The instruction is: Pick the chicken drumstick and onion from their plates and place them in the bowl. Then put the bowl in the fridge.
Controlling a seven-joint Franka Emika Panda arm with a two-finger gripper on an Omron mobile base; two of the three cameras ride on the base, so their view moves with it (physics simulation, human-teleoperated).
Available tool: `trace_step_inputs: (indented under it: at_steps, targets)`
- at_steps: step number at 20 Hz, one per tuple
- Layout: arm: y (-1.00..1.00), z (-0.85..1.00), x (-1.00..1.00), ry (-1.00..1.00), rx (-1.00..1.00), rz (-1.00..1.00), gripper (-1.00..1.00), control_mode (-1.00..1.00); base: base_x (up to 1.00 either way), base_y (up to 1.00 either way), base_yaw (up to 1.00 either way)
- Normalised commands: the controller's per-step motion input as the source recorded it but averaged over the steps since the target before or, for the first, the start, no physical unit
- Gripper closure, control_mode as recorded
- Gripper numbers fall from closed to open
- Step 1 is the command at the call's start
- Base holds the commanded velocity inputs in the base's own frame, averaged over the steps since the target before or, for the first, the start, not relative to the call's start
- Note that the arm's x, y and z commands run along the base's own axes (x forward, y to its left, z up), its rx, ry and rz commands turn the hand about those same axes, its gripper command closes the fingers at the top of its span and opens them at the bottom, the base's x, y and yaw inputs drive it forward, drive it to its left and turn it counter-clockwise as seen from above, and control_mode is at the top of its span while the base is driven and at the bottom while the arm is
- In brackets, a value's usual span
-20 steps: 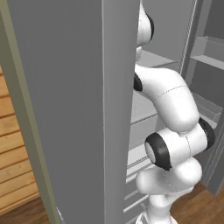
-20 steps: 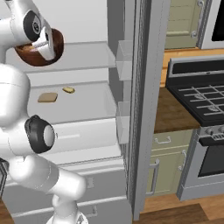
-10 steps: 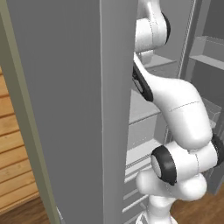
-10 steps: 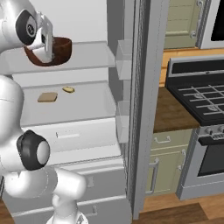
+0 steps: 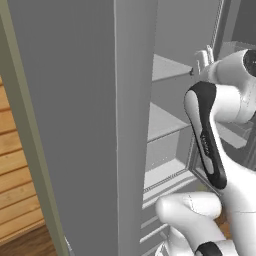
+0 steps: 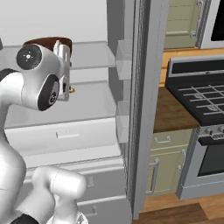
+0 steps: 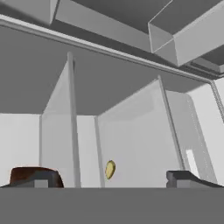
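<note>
Arm bent, reaching into the fridge (image 6: 131, 109), bowl (image 6: 43, 42) behind its wrist.

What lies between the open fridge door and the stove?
Between the fridge door and the stove lies brown wooden countertop over a pale green cabinet, seen in the right base view.

Fridge (image 5: 80, 125) door: plain grey, smooth, matt. Shelves (image 6: 94, 54) inside: pale, smooth, faintly translucent like plastic. Bowl (image 6: 46, 42): dark reddish-brown, wood-like, slight sheen. Countertop (image 6: 168, 114) beside fridge: brown wood grain. Stove (image 6: 197, 87): grey metal.
</note>
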Motion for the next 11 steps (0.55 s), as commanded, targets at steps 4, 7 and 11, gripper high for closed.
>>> trace_step_inputs:
  at_steps: [4, 7, 11]
  targets:
    - [-0.26, -1.0, -1.0, -0.03, -0.15, 0.0, -1.0, -1.0, 0.0, 0.0, 0.0]
    - [0.07, -0.37, -0.64, -0.07, -0.08, 0.04, -1.0, -1.0, 0.0, 0.0, 0.0]
    - [-0.19, 0.0, -0.21, -0.08, 0.07, 0.0, -1.0, -1.0, 0.0, 0.0, 0.0]
